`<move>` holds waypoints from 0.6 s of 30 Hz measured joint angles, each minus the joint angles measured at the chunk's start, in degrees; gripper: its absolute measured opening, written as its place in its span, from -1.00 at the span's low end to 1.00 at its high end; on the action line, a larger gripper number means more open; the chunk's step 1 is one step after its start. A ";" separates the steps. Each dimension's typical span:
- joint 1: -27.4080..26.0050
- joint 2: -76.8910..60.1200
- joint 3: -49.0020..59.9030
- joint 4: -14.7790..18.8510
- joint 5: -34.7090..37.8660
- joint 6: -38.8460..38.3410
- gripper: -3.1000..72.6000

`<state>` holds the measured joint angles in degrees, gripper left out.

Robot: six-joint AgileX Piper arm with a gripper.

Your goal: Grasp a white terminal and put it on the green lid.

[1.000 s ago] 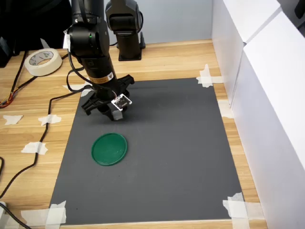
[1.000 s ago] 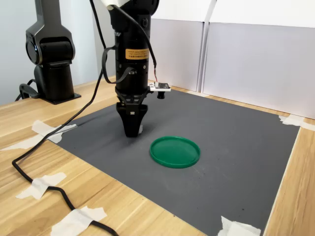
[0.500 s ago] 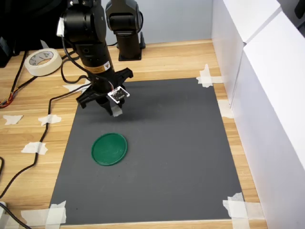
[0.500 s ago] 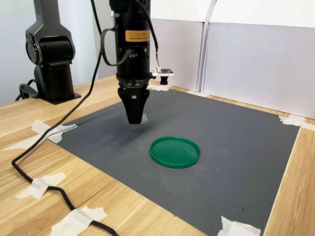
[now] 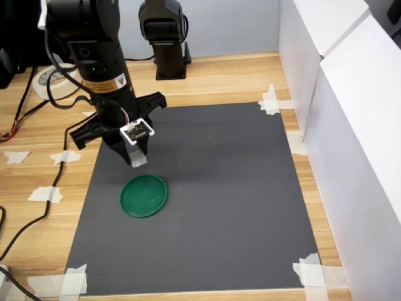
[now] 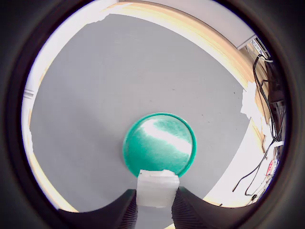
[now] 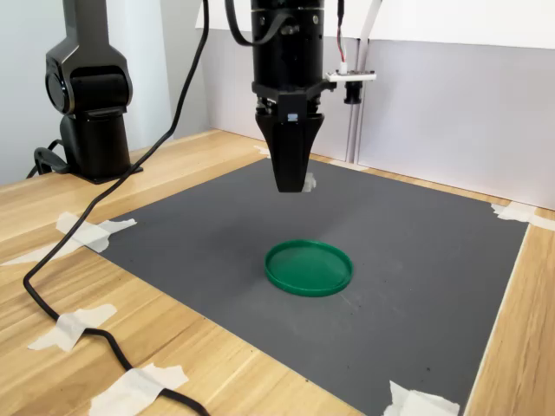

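The green lid (image 5: 144, 195) lies flat on the dark mat (image 5: 225, 207), also clear in the second exterior view as a round disc (image 7: 308, 267). My gripper (image 5: 135, 157) hangs in the air above the mat, pointing down, shut on the white terminal (image 5: 138, 160). In the second exterior view the gripper (image 7: 290, 184) is well above the lid and slightly behind it, with a bit of the terminal (image 7: 309, 182) showing beside the fingers. The wrist view shows the white block (image 6: 158, 187) held between two dark fingers (image 6: 125, 210), with the lid (image 6: 159, 143) just beyond it.
A second arm's black base (image 5: 164, 37) stands at the table's back. A cream tape roll (image 5: 52, 79) lies partly behind my arm. White panels (image 5: 351, 125) wall the first exterior view's right. A black cable (image 7: 52, 295) and tape scraps (image 5: 45, 194) lie beside the mat.
The gripper has risen off the mat with the white terminal and moved toward the green lid. The lid has not moved.
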<state>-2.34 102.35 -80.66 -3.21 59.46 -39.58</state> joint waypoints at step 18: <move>0.00 9.12 -1.09 -0.47 -4.02 1.94 -0.17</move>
<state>-2.34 111.46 -81.75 -3.67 55.44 -37.64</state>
